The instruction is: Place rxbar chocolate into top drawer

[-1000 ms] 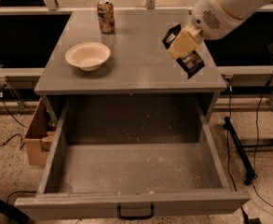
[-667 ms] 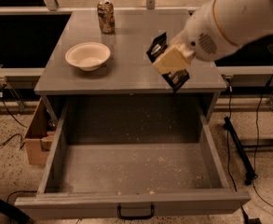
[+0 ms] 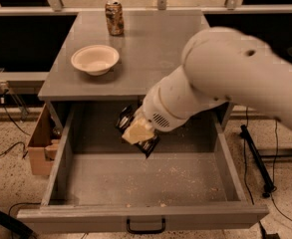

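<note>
My gripper (image 3: 137,132) is shut on the rxbar chocolate (image 3: 126,117), a flat black-wrapped bar whose ends stick out on both sides of the tan fingers (image 3: 135,132). It hangs over the back middle of the open top drawer (image 3: 135,180), still high above the speckled bottom. The drawer is pulled fully out, with its black handle (image 3: 145,227) at the front. My white arm (image 3: 225,78) reaches in from the right and hides part of the table's right side.
A cream bowl (image 3: 95,59) and a brown-gold drink can (image 3: 114,18) stand on the grey table top (image 3: 150,49). A cardboard box (image 3: 38,143) sits left of the drawer. A black stand leg (image 3: 255,156) and cables lie on the floor at right.
My gripper has carried the bar from above the table's right side down and left, over the table's front edge, into the space over the open drawer.
</note>
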### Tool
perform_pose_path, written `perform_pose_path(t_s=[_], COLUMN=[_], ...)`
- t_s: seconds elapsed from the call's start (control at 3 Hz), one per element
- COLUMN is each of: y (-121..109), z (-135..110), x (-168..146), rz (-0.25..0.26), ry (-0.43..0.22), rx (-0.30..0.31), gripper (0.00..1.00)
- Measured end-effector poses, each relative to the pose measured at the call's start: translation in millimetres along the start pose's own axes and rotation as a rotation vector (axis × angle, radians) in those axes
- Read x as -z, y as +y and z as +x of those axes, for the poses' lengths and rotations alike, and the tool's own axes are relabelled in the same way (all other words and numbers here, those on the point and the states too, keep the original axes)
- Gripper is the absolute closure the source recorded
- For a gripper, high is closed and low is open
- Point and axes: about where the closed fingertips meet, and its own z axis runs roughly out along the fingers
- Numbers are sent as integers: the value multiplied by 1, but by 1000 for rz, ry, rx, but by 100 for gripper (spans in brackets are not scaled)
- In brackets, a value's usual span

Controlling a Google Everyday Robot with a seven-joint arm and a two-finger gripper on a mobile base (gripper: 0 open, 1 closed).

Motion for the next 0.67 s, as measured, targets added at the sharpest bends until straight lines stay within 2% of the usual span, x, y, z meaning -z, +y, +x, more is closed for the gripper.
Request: perform_pose_path(t_s=[0.33,0.67], y=[9,-4], z=[19,43], x=[-60,-106], rz=[-43,-42], ry=[148,272], rx=[35,86], gripper=[100,100])
